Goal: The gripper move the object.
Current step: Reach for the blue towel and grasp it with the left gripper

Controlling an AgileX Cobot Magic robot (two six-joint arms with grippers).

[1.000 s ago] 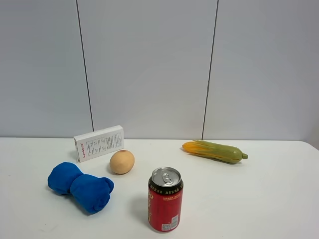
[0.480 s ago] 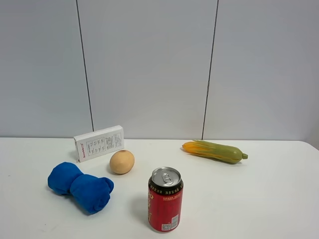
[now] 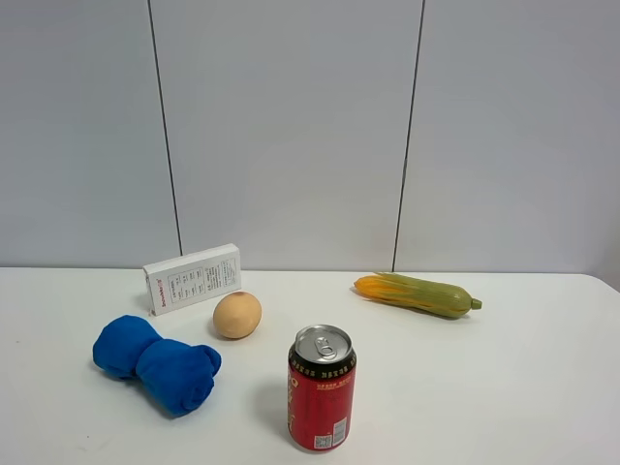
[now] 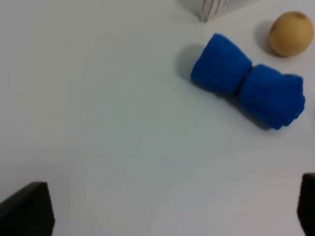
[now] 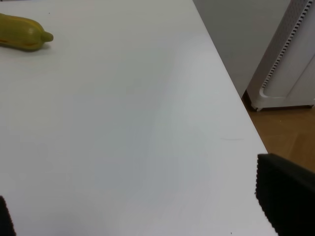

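Observation:
On the white table (image 3: 504,387) lie a rolled blue cloth (image 3: 155,364), a tan egg (image 3: 237,315), a white box (image 3: 192,278), an upright red can (image 3: 321,387) and a green squash (image 3: 417,294). Neither gripper shows in the exterior high view. In the left wrist view my left gripper (image 4: 165,216) is open and empty, its dark fingertips (image 4: 27,210) wide apart above bare table, short of the blue cloth (image 4: 248,86) and the egg (image 4: 291,33). In the right wrist view my right gripper (image 5: 142,216) is open and empty, far from the squash's end (image 5: 22,32).
The table's right edge (image 5: 231,98) runs close to my right gripper, with wooden floor and a white appliance (image 5: 290,59) beyond it. A grey panelled wall (image 3: 291,126) stands behind the table. A corner of the white box (image 4: 216,7) shows in the left wrist view.

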